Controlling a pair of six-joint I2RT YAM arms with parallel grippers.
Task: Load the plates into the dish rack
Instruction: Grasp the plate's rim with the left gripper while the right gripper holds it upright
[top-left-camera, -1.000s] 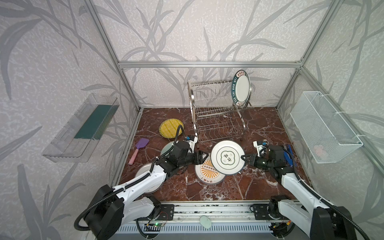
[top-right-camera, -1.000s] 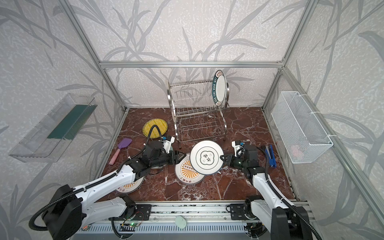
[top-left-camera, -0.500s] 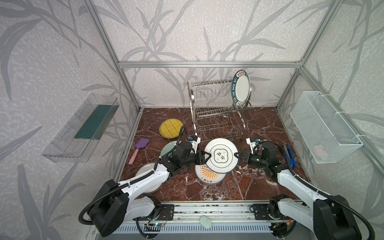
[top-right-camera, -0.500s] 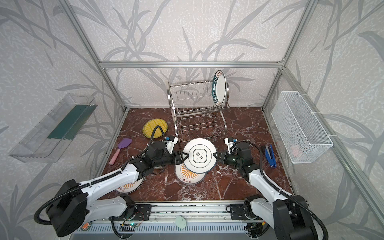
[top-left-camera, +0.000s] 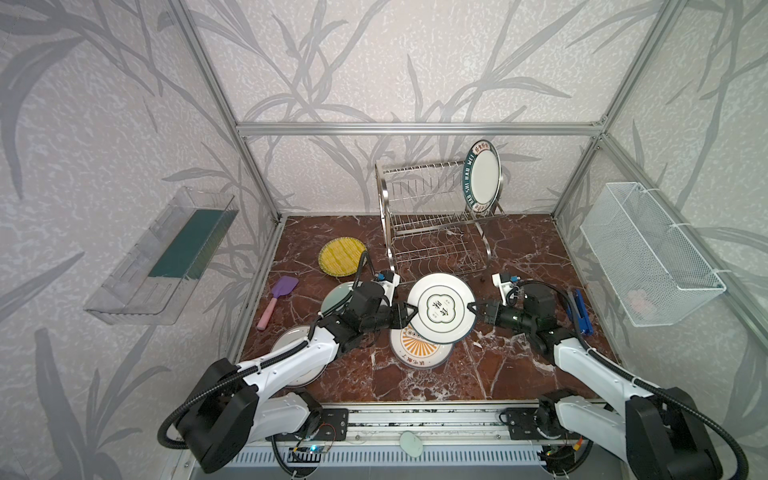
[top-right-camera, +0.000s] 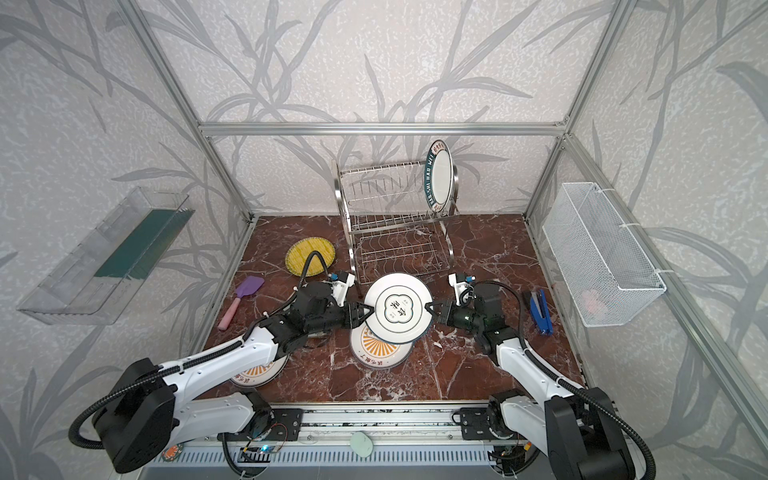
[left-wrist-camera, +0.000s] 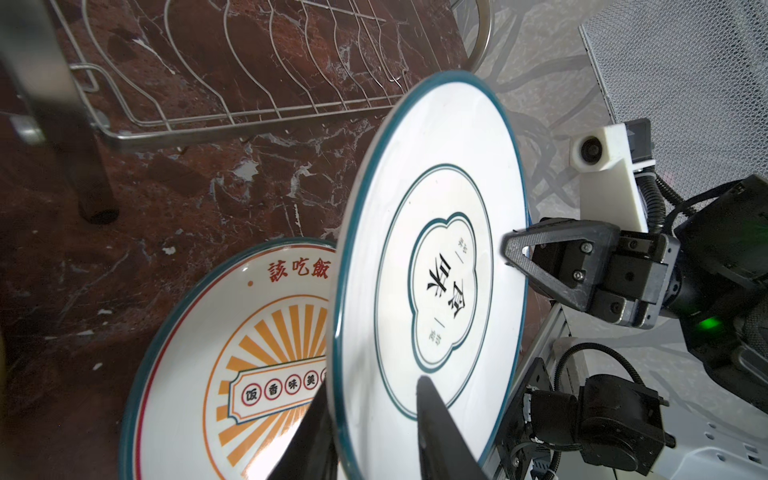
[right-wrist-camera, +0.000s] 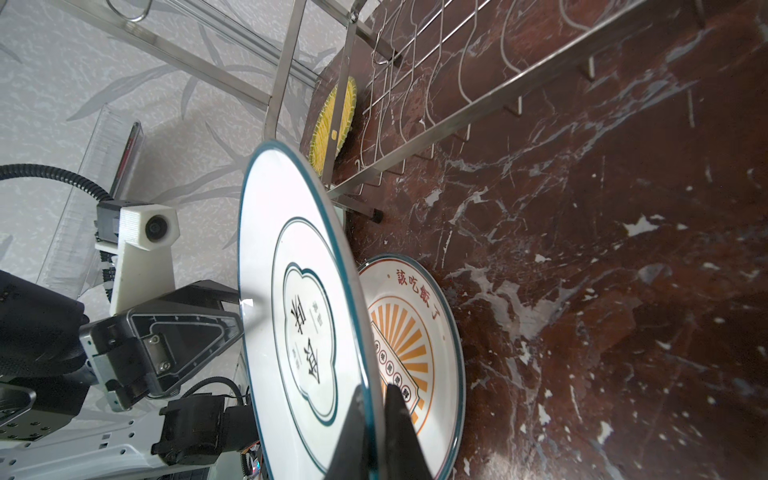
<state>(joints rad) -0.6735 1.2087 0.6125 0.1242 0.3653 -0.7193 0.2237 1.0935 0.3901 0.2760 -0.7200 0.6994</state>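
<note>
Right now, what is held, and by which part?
The white emblem plate, by its rim: right gripper clamps one edge; left gripper straddles the opposite edge, grip unclear.

The quatrefoil plate (top-left-camera: 441, 308) is white with a teal rim, and a teal quatrefoil outline rings black characters. The sunburst plate (top-left-camera: 417, 354) has orange rays and red lettering (a teal edge there too). The ribbed plate (top-left-camera: 341, 257) is yellow. The spatula (top-left-camera: 274, 298) is purple with a pink handle. The floor (top-left-camera: 519, 249) is dark red marble with white veins.
</note>
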